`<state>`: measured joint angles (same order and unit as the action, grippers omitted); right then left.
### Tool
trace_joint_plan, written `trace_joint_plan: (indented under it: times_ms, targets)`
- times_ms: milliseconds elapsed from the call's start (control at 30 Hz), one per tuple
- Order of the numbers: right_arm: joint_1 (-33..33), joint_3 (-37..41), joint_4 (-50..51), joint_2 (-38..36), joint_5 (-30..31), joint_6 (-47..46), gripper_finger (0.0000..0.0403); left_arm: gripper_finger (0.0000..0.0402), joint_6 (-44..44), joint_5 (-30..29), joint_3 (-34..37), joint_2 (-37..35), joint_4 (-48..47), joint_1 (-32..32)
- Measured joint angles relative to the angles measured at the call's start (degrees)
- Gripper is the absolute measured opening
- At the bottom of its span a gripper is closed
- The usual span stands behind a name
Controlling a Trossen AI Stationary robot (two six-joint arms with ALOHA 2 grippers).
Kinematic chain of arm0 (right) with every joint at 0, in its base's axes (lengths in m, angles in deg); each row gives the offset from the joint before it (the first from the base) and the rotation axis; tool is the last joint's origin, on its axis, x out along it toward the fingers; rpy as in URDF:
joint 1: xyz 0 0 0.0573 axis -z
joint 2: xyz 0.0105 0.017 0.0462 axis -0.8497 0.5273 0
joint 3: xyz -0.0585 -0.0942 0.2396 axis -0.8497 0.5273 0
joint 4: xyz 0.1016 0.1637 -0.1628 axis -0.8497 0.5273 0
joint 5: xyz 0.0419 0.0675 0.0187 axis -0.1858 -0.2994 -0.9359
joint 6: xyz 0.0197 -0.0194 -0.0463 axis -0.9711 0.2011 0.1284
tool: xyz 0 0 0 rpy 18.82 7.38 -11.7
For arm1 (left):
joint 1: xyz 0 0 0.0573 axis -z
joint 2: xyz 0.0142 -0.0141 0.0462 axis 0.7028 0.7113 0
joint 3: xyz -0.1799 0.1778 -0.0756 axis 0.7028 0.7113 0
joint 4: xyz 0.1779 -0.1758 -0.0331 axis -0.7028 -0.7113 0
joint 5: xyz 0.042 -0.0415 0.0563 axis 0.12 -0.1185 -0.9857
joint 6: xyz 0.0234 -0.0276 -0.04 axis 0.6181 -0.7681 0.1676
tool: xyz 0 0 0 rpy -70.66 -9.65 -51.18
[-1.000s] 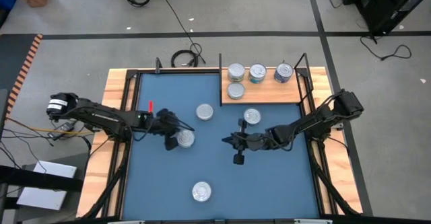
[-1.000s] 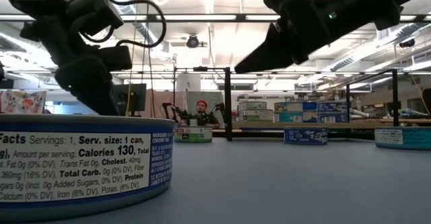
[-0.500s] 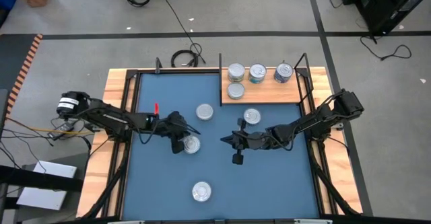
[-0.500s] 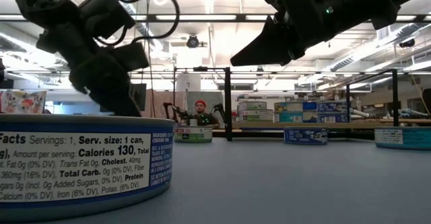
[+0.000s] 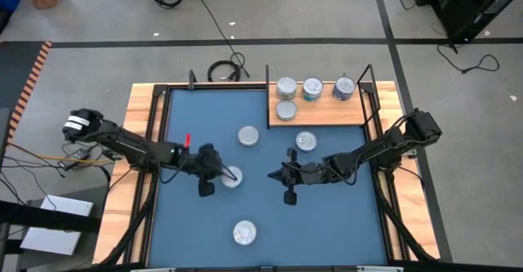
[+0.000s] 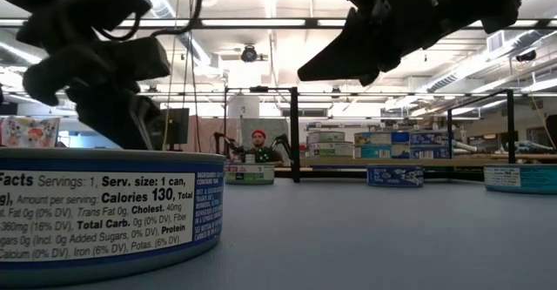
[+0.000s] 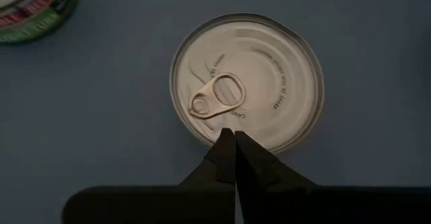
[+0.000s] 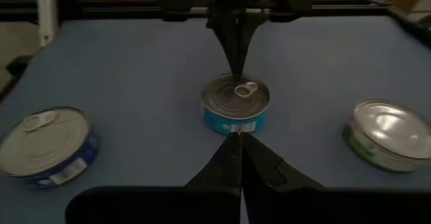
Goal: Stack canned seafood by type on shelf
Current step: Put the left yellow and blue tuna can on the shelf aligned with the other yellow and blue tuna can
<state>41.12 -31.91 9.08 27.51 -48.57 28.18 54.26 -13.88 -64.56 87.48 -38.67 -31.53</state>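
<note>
Left pincer [image 5: 219, 176] hovers clenched and empty over a loose tin [image 5: 232, 177]; right pincer [image 5: 283, 175], likewise clenched, faces it. To lift the tin to the shelf [image 5: 323, 113], the left pincer must first spread its fingers.

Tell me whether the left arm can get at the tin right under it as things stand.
Probably yes: the left gripper hangs shut directly above the tin near its pull ring, nothing between them on the blue mat. Its jaws must open first.

Nearest tin [image 6: 104, 212] cropped, lid unseen
</note>
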Motion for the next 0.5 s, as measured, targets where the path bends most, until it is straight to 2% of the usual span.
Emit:
trace_joint_plan:
  times_ms: [300,500]
  targets:
    - [0.0,0.0,-0.1,0.0,-0.3,-0.6,0.0008,0.0001,-2.7,-2.7,0.3,0.1,1.8,2.5]
    - [0.0,0.0,-0.3,0.0,-0.3,-0.6,0.0008,0.0001,-0.4,-4.7,0.3,2.9,8.1,2.3]
